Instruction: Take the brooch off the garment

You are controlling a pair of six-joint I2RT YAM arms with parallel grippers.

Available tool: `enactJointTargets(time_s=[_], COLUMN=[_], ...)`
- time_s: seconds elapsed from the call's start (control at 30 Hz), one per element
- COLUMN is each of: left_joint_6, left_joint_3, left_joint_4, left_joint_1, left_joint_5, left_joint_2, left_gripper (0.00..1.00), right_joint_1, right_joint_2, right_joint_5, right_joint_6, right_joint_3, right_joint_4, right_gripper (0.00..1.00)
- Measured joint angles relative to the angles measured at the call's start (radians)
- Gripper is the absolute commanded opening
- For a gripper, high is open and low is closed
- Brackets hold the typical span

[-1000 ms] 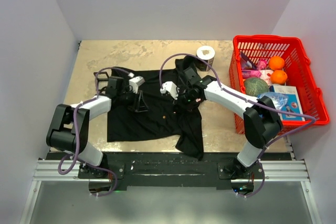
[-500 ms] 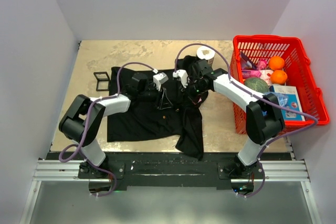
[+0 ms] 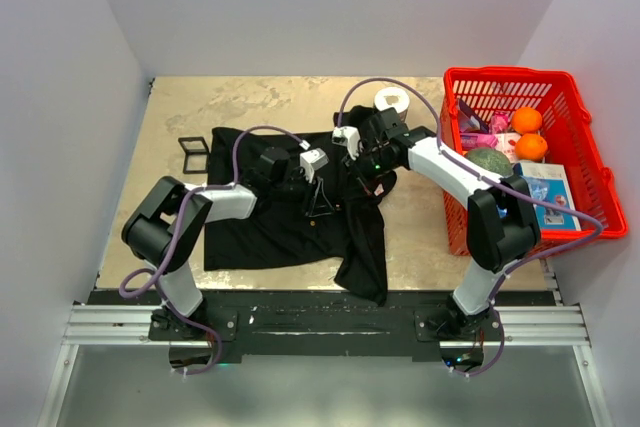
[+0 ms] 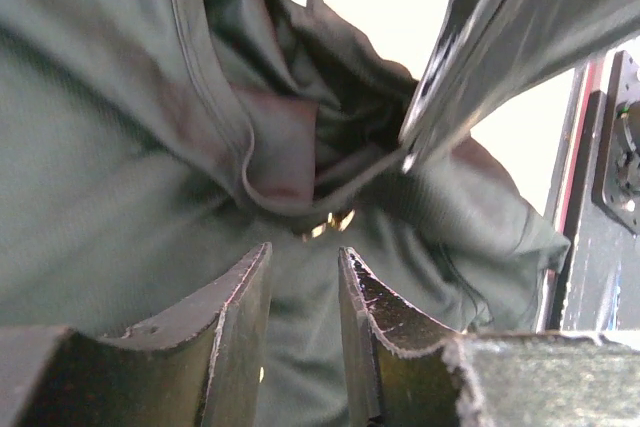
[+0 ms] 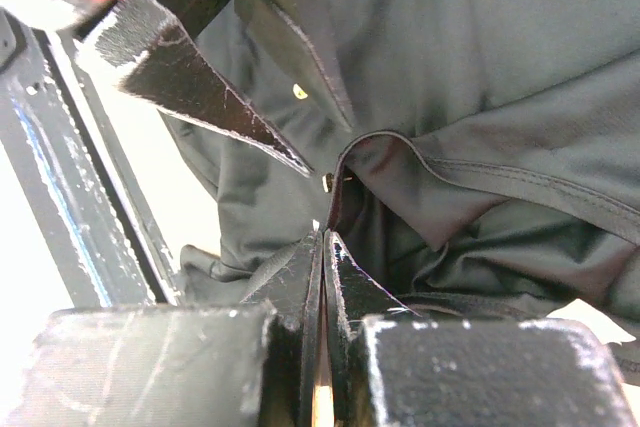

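The garment [image 3: 270,227], a black T-shirt, lies spread on the table, with its right part bunched. In the left wrist view the brooch [image 4: 331,221] is a small golden speck half under a raised fold of cloth [image 4: 280,147]. My left gripper [image 4: 305,252] is open and empty, its tips just short of the brooch. It hangs over the shirt's middle in the top view [image 3: 320,207]. My right gripper [image 5: 325,235] is shut on the edge of that fold, right below the brooch [image 5: 328,183]. In the top view it is at the shirt's right part [image 3: 367,173].
A red basket [image 3: 580,137] with oranges, a green melon and packets stands at the right. A white paper roll [image 3: 392,101] stands behind the shirt. A black square frame [image 3: 193,153] lies at the left of the shirt. Both arms reach over the cloth.
My left gripper has moved right across the shirt to the raised fold. My right gripper has moved a little back. The black frame is now uncovered.
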Motion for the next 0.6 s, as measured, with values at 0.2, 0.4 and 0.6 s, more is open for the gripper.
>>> enactJointTargets(time_s=[0.2, 0.4, 0.6], left_joint_6=[-0.003, -0.026, -0.039], left_joint_3=[-0.027, -0.019, -0.009], left_joint_4=[0.033, 0.097, 0.13], left_joint_1=[-0.008, -0.027, -0.043], left_joint_5=[0.009, 0.039, 0.043], left_joint_2=[0.011, 0.064, 0.09], left_gripper=[0.38, 0.36, 0.31], right_joint_1=[-0.014, -0.016, -0.018], right_joint_2=[0.0, 0.014, 0.017], right_joint_5=[-0.016, -0.016, -0.016], right_joint_6=[0.015, 0.023, 0.027], right_joint_3=[0.004, 0.012, 0.014], right_joint_4=[0.005, 0.008, 0.01], right_gripper=[0.0, 0.0, 0.0])
